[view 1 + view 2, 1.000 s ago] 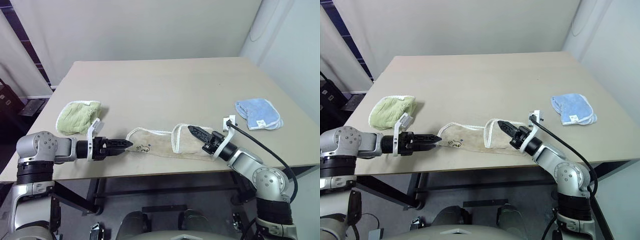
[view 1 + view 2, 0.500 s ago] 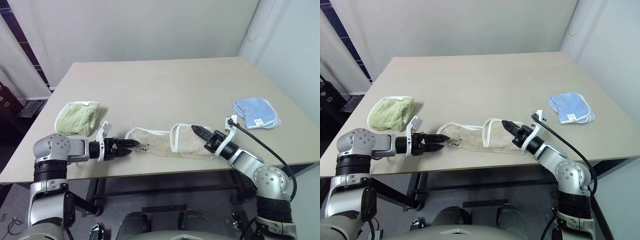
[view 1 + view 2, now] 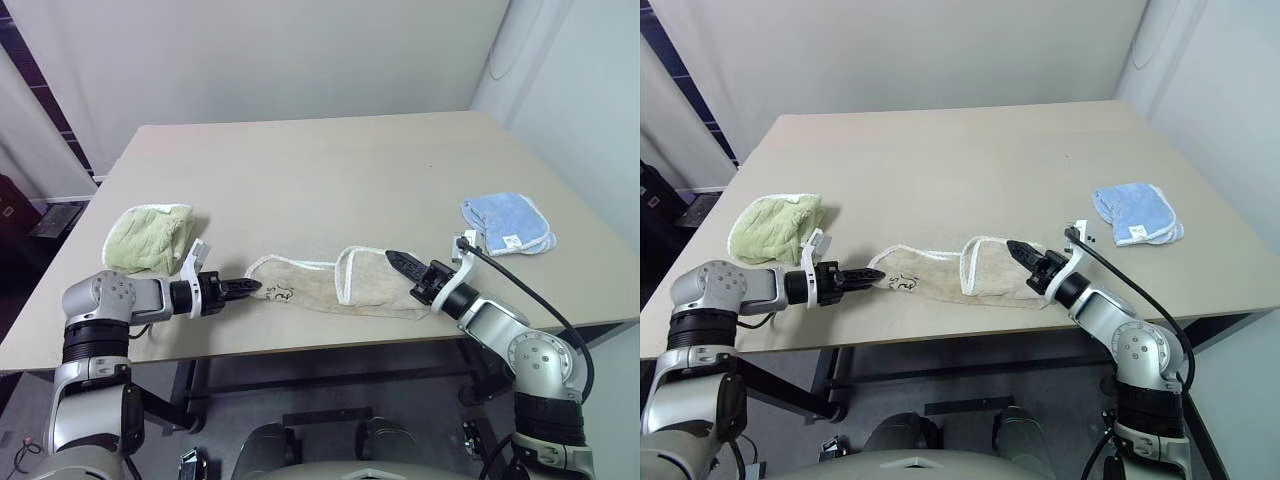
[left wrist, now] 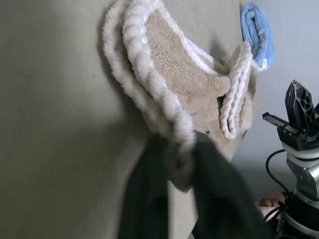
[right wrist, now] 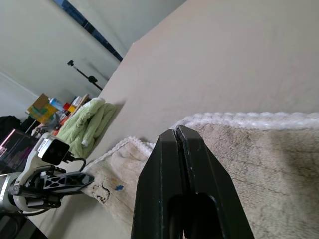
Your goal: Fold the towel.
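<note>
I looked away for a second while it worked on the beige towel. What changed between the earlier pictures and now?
The left gripper closed: its open fingers reached the left end of the towel and are now shut on the corded edge there. The right gripper stayed shut over the towel's folded right end. The green towel and blue towel lie as before.

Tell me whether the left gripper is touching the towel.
Touching. In the left wrist view the left gripper has its fingers closed on the corded edge of the towel.
</note>
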Tool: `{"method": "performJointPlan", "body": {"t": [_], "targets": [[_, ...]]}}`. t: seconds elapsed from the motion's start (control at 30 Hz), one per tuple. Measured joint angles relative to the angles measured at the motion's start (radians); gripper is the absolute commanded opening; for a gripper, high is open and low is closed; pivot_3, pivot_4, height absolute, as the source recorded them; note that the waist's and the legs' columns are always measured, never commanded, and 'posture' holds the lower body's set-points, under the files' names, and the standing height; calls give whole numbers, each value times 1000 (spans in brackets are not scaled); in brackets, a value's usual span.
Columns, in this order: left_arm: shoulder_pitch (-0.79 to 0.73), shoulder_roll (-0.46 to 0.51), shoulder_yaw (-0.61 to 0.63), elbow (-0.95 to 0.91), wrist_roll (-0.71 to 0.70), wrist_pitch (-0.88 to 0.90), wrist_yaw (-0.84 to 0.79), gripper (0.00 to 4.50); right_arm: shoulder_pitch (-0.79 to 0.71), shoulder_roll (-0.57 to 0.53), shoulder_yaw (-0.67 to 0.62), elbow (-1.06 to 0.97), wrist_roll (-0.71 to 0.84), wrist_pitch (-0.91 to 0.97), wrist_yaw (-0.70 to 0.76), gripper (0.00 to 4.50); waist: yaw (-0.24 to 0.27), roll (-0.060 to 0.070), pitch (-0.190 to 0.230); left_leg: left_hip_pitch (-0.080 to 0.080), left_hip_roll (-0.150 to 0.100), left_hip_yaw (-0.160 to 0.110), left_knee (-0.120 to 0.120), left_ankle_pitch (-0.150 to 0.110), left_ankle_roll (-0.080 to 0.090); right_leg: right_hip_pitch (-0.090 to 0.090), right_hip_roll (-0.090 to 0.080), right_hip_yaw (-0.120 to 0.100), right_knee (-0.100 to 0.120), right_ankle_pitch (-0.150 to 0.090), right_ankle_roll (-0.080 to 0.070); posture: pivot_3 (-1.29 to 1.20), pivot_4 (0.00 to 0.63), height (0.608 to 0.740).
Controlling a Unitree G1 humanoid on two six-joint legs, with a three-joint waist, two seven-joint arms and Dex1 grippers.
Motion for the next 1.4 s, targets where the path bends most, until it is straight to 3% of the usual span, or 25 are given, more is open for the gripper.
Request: {"method": "performJointPlan", "body": {"t": [0.3,0.47,0.73,0.87,1.03,1.2,1.4], "targets": [[-3,34,-23,9,5,-30,-106,53,48,-35,-2,-47,5,-1,56,0,2,0,0,0,0,0,0,0,0,0,0,0,0,0,0,0,0,740],[-47,82,-116,-2,16,-104,-265,53,98,-67,-37,-149,55,-15,117,0,9,-1,1,-1,0,0,0,0,0,0,-2,0,-3,0,0,0,0,740],[-201,63,-313,-14,99,-276,-492,53,167,-101,-74,-185,60,-53,123,0,9,-1,1,-2,-1,3,-5,0,0,2,-2,-1,-12,0,1,0,0,740],[-280,0,-442,35,170,-374,-617,53,194,-101,-82,-194,59,-71,99,0,12,-1,1,-2,-3,3,-6,2,3,1,-1,-1,-12,-2,3,0,0,740],[-412,-157,-536,234,286,-539,-723,53,239,-101,-88,-235,49,-97,60,0,12,-2,1,-2,-4,3,-4,2,3,2,-2,-1,-12,-2,4,0,0,740],[-471,-356,-555,409,368,-674,-742,53,273,-86,-122,-263,41,-134,-9,0,12,-2,1,-2,-4,1,-4,2,4,3,-2,-1,-12,-3,4,0,0,740],[-491,-498,-556,523,458,-788,-716,53,314,-74,-158,-275,41,-166,-79,0,11,-3,2,-2,-5,-1,-4,2,4,3,0,-1,-11,-3,5,0,0,740]]}}
